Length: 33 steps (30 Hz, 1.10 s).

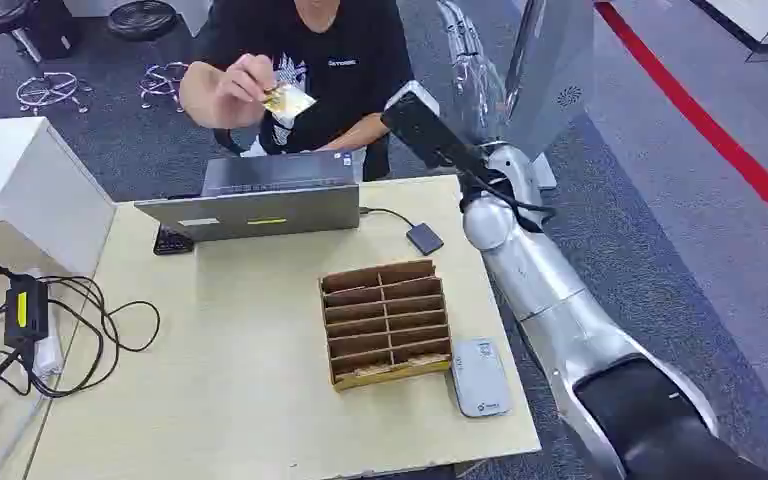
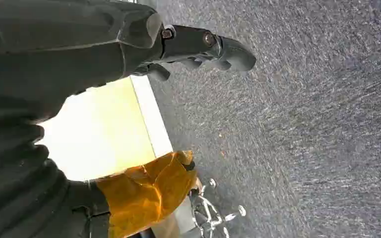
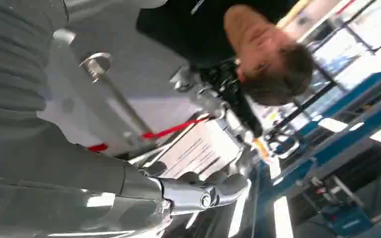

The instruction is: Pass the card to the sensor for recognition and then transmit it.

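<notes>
A person behind the laptop holds the gold card (image 1: 287, 99) in a raised hand, over the far side of the table. My right arm reaches up past the table's far right corner, and my right hand (image 1: 466, 60) is lifted beside the person with nothing in it. In the right wrist view its fingers (image 3: 225, 184) are loosely bent and apart. The small dark sensor pad (image 1: 424, 238) lies on the table, wired to the laptop. My left hand (image 2: 193, 47) hangs beside the table over the carpet, holding nothing.
An open grey laptop (image 1: 260, 200) stands at the table's far edge. A wooden slotted box (image 1: 385, 320) sits in the middle right, with a grey-white device (image 1: 480, 377) beside it. Cables and a black adapter (image 1: 25, 310) lie at the left. Stools stand behind.
</notes>
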Motion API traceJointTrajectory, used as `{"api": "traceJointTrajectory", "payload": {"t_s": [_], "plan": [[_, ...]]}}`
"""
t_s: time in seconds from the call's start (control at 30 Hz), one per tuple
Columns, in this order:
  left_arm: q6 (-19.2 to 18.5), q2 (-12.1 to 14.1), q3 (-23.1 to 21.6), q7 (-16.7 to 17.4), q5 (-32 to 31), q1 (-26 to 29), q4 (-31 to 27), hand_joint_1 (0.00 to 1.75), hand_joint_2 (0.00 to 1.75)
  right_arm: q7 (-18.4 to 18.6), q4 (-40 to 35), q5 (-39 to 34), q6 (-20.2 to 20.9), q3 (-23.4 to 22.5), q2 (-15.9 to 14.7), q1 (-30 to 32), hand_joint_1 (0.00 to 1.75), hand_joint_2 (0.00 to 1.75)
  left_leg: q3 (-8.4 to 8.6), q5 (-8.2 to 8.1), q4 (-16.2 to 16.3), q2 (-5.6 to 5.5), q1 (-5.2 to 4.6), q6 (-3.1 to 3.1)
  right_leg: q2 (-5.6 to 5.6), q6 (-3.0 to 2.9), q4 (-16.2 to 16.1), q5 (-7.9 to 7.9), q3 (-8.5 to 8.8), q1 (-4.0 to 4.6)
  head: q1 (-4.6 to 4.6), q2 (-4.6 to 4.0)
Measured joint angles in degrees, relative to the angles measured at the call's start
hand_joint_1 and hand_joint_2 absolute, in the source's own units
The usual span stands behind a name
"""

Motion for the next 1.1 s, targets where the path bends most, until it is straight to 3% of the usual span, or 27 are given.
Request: {"api": "traceJointTrajectory", "payload": {"t_s": [0.1, 0.13, 0.17, 0.47, 0.77, 0.93, 1.1], "plan": [[-0.33, -0.22, -0.98, 0.42, -0.13, -0.89, 0.00, 0.00, 1.75, 2.98, 7.60, 5.32, -2.48, 1.62, 0.81, -4.96, 0.00, 1.75, 0.01, 0.00, 0.00, 0.00, 0.00, 0.00, 0.00, 0.00, 0.00, 0.00, 0.00, 0.01, 0.00, 0.00], [-0.37, -0.48, -1.64, 0.75, -0.13, -1.35, 0.02, 0.00, 1.75, 3.39, 11.87, 7.00, -3.52, 2.58, 1.33, -6.77, 1.64, 1.75, 0.01, 0.00, 0.00, -0.01, 0.01, 0.00, -0.01, 0.00, 0.00, 0.00, 0.00, 0.01, 0.02, 0.00], [-0.44, -0.57, -1.99, 0.75, -0.13, -1.45, 0.02, 0.00, 1.75, 3.37, 14.15, 7.48, -3.81, 2.82, 1.53, -7.17, 1.75, 1.75, 0.01, 0.00, 0.00, 0.00, 0.01, 0.00, 0.00, 0.00, 0.00, 0.00, 0.00, 0.00, 0.02, 0.00], [-0.48, -0.63, -2.62, 0.77, -0.13, -1.49, 0.02, 0.00, 1.75, 2.65, 17.54, 7.35, -3.83, 3.39, 1.53, -7.25, 1.73, 1.75, 0.01, 0.00, 0.01, 0.00, 0.00, 0.00, 0.00, 0.00, -0.01, 0.00, -0.01, 0.01, 0.02, 0.00], [-0.33, -0.79, -2.65, 0.77, -0.13, -1.47, 0.02, 0.00, 1.75, -3.67, 17.98, 2.37, -2.30, 2.25, 1.53, -7.15, 1.75, 1.75, 0.01, 0.00, 0.00, 0.01, 0.01, 0.00, 0.01, 0.00, -0.01, 0.00, 0.00, 0.01, 0.02, 0.00], [0.00, -0.79, -2.65, 0.26, -0.04, -1.36, 0.02, 0.00, 1.75, -9.07, 15.35, -5.60, 4.90, 0.39, 1.55, -5.02, 1.75, 1.75, 0.01, 0.00, 0.00, 0.00, 0.01, 0.00, 0.01, 0.00, -0.01, 0.00, 0.00, 0.01, 0.02, 0.00], [1.03, -0.72, -2.56, -0.70, 0.44, -0.34, 0.02, 0.00, 1.75, -13.59, 6.71, -14.16, 11.10, -1.79, 1.00, 1.16, 1.75, 1.75, 0.02, -0.03, 0.00, 0.00, 0.01, -0.01, 0.01, 0.00, -0.03, -0.01, -0.01, 0.02, 0.02, 0.00]]}}
